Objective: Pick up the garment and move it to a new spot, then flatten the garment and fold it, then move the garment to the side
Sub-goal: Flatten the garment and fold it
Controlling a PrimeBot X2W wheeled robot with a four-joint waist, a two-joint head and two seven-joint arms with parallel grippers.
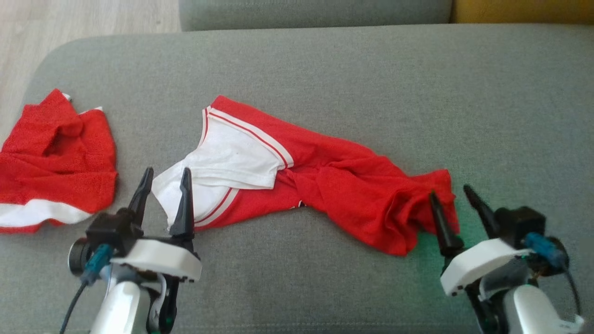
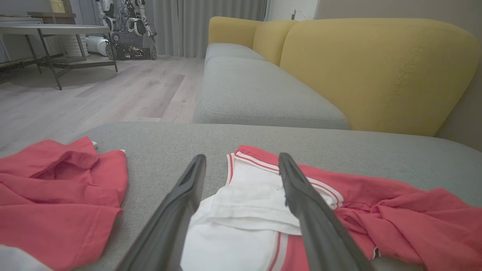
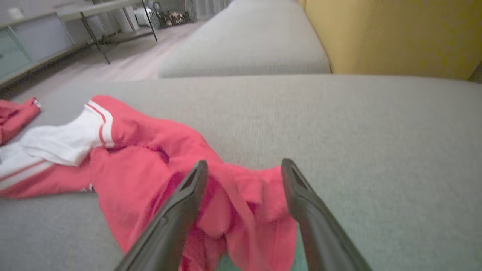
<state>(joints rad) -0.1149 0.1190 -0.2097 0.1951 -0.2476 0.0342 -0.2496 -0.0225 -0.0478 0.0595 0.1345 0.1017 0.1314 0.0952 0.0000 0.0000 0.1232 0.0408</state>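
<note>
step: flatten garment [image 1: 334, 181] | left gripper [image 1: 167, 170]: wide, over left white end | right gripper [image 1: 449, 190]: wide, straddling right red end | advice: pinch outer corners, draw apart, untwist middle

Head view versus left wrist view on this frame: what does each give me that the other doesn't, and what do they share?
Head view adds the right gripper, open at the crumpled red end of the garment. Left wrist view adds the room behind: a table and a parked robot. Both share the left gripper, open at the garment's white end, a second red garment and the grey cushion.
</note>
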